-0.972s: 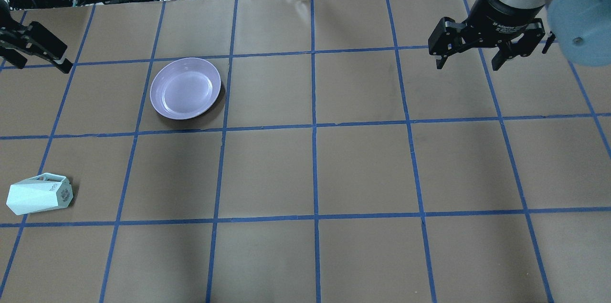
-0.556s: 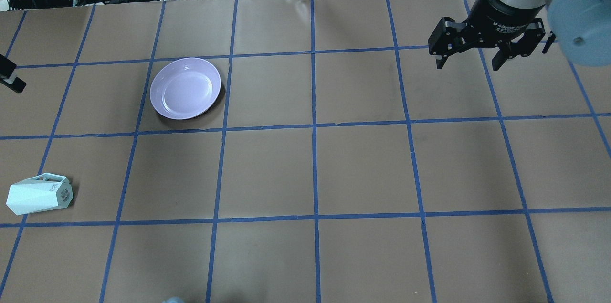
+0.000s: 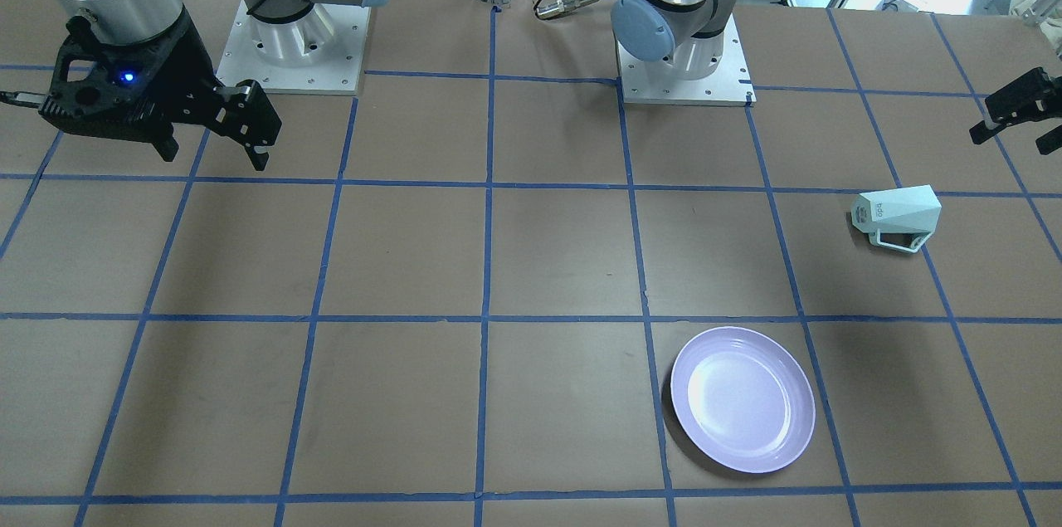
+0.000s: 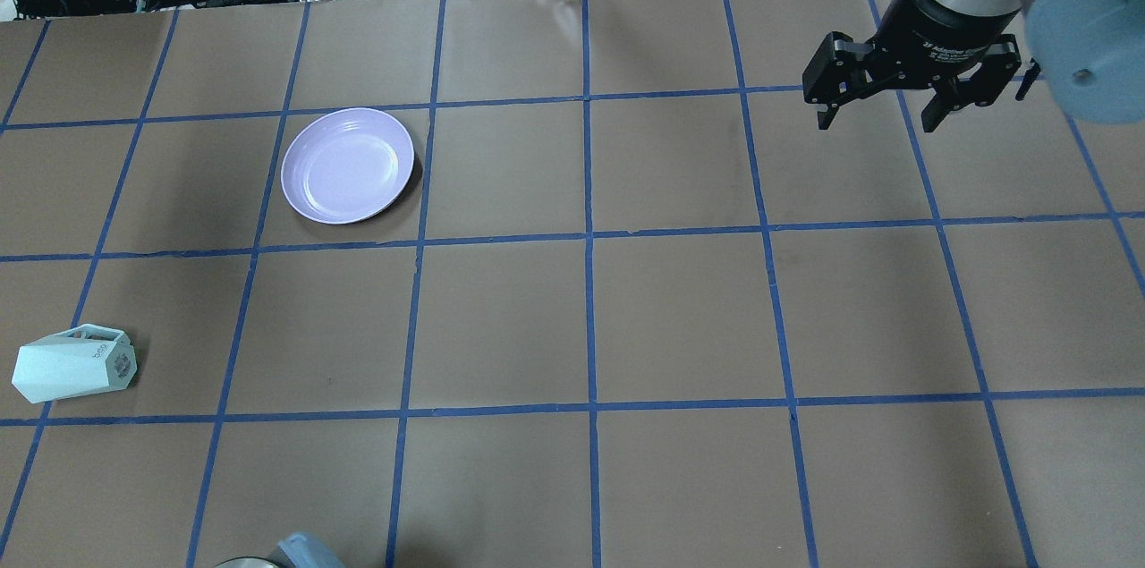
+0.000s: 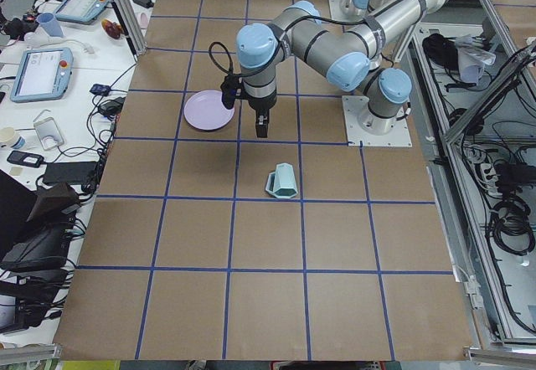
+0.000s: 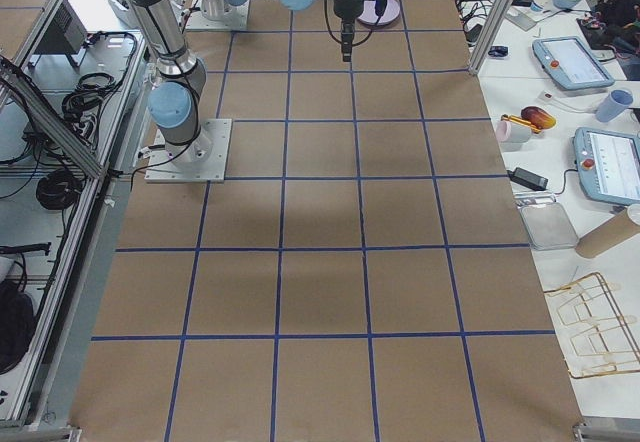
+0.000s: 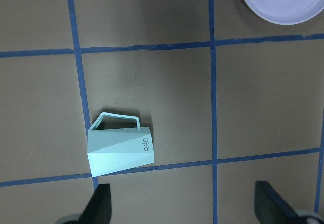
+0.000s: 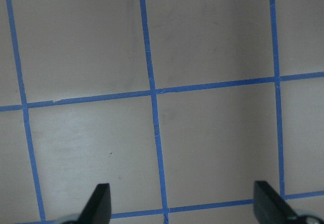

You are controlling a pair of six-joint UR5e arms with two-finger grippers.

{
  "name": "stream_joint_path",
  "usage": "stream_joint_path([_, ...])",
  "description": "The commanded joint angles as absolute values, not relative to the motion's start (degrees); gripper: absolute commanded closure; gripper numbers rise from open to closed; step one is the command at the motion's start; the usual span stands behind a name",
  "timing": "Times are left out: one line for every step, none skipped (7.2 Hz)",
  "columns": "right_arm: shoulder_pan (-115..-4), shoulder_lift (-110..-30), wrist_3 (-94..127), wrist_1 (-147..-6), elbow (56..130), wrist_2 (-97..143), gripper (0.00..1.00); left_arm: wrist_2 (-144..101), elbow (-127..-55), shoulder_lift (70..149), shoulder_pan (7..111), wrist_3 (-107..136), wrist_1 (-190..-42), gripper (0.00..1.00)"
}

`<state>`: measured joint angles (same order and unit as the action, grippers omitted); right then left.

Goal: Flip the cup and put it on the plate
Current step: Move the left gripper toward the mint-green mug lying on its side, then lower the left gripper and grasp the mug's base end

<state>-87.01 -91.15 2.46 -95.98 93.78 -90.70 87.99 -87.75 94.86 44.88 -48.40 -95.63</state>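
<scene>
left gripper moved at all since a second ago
Yes. The left gripper slid off the overhead view's left edge, away from the plate and toward the cup.

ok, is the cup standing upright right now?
No, the cup lies on its side on the table, its handle sticking out sideways, well apart from the plate.

Brown table [image 4: 680,317] (blue tape grid [image 4: 588,235]) — cup [image 4: 72,364] on its side, plate [image 4: 348,165] well apart.
</scene>
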Motion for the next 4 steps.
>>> stream_joint_path([-87.0,-91.2,2.5,-96.0,93.8,-90.7,0.00,86.7,-88.5,96.7,39.8,-54.8,-95.1,0.00])
stream_joint_path([-87.0,-91.2,2.5,-96.0,93.8,-90.7,0.00,85.3,-88.9,97.5,38.1,-56.5,-95.0,0.00])
stream_joint_path([-87.0,-91.2,2.5,-96.0,93.8,-90.7,0.00,84.2,-88.8,98.0,37.6,-56.6,-95.1,0.00])
stream_joint_path([-87.0,-91.2,2.5,-96.0,93.8,-90.7,0.00,80.2,-88.9,99.6,35.0,-56.9,-95.2,0.00])
